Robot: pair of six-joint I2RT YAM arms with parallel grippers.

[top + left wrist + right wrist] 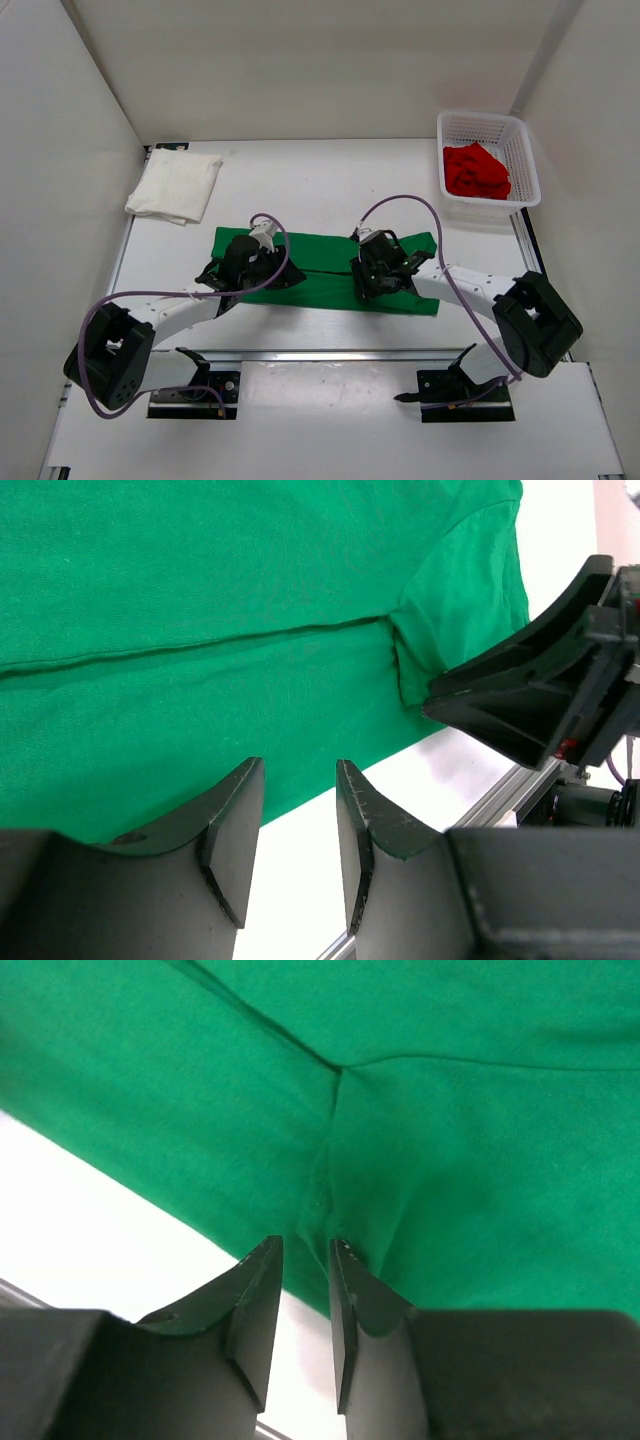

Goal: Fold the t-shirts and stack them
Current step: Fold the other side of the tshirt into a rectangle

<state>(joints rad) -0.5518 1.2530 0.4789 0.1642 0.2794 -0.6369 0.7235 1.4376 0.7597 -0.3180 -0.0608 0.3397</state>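
Looking down from the top camera, there are three t-shirts. The green t-shirt point(320, 250) lies spread flat across the middle of the table point(320, 180), one long fold line running along it. The white t-shirt point(175, 187) sits folded at ten o'clock. The red t-shirt point(476, 172) is bunched inside the single white mesh basket point(526, 150) at two o'clock. Two tools hang over the green cloth, the left tool point(245, 265) towards its eight o'clock end and the right tool point(383, 270) towards its four o'clock end.

In the left wrist view, the left tool point(300, 770) has its fingers a moderate gap apart with nothing between them. It sits above the near hem of the green t-shirt point(200, 630), where cloth gives way to bare table. A sleeve seam puckers at two o'clock.

In the right wrist view, the right tool point(305, 1250) shows only a narrow gap between its fingers, and that gap is empty. Its tips are just beside the cloth edge, below a small ridge in the green t-shirt point(450, 1160). White table point(100, 1210) shows at eight o'clock.

The shirt looks light, limp and easily wrinkled, so it will likely sag and drag rather than hold its shape. A pinch at the hem edge near each end, both ends lifted together, seems the best hold.
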